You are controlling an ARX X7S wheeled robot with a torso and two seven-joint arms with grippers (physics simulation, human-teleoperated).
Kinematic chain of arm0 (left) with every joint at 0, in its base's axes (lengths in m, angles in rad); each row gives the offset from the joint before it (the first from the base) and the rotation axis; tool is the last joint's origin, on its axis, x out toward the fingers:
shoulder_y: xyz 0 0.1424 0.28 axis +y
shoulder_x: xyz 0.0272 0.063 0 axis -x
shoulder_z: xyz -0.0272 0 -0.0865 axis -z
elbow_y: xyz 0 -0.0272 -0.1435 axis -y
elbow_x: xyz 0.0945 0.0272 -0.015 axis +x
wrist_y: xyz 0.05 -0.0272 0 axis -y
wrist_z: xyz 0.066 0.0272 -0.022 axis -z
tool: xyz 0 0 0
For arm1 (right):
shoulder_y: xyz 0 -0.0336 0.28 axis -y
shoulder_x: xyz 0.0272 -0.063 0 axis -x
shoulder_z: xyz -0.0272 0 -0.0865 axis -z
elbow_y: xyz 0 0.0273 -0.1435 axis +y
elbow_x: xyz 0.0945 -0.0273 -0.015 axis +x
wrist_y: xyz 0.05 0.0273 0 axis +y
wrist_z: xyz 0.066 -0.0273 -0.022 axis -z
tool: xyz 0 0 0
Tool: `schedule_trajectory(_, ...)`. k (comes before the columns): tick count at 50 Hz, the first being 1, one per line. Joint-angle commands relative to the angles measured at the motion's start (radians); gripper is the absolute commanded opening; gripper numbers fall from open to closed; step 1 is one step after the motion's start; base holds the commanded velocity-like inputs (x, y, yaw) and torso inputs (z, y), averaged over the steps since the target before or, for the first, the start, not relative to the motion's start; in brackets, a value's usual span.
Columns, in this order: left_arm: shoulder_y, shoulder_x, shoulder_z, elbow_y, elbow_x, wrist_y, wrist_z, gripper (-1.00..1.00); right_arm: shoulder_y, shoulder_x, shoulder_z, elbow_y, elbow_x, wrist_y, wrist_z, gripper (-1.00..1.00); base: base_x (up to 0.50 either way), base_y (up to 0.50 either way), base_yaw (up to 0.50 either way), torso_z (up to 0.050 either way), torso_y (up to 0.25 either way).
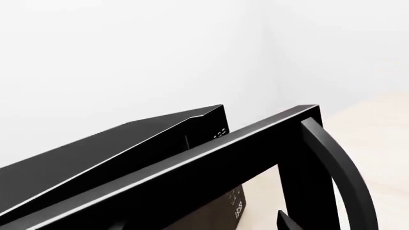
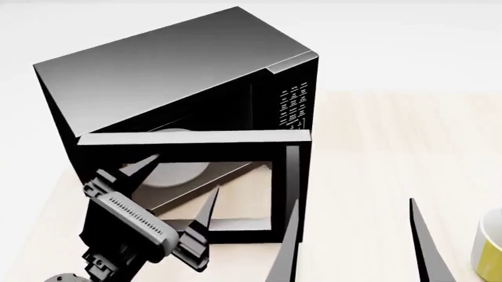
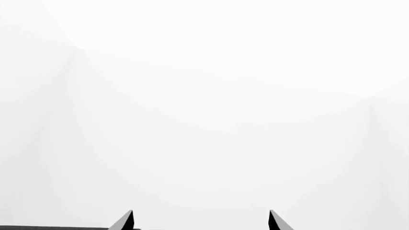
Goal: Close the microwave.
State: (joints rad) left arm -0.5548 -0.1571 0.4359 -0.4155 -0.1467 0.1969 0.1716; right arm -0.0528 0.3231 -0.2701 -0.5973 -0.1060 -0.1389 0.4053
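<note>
The microwave (image 2: 180, 76) is seen standing on a pale wooden tabletop (image 2: 377, 147), its door (image 2: 188, 176) swung partly open so that the white round plate (image 2: 176, 170) inside shows through the window. The left gripper (image 2: 176, 188) is held against the outer face of the door, near the hinge side, with its fingers spread apart and nothing clasped between them. For the step to be done well, the push is best applied flat against the door and further toward the curved handle (image 1: 345, 177), where leverage is greater, and kept steady until the door meets the keypad (image 2: 294, 106) side of the microwave. The right gripper (image 2: 353, 247) is seen beside the door's free edge, fingers apart and empty, and it is best kept out of the door's sweep. A yellow and white mug (image 2: 490, 252) stands well to the right of the microwave. Behind the microwave only a plain white wall (image 3: 204, 96) is shown.
</note>
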Motion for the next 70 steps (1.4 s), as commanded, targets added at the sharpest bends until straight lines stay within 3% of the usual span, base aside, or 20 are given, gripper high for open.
schedule_trajectory(1, -0.035, 0.014, -0.039, -0.060, 0.011, 0.028, -0.077, 1.00, 0.002, 0.003, -0.001, 0.005, 0.003, -0.001, 0.004, 1.00, 0.00, 0.00, 0.00, 0.000, 0.000)
schedule_trajectory(70, -0.168, 0.070, -0.062, -0.340, 0.022, 0.169, -0.288, 1.00, 0.005, 0.021, -0.027, 0.021, 0.008, -0.006, 0.024, 1.00, 0.00, 0.00, 0.00, 0.000, 0.001)
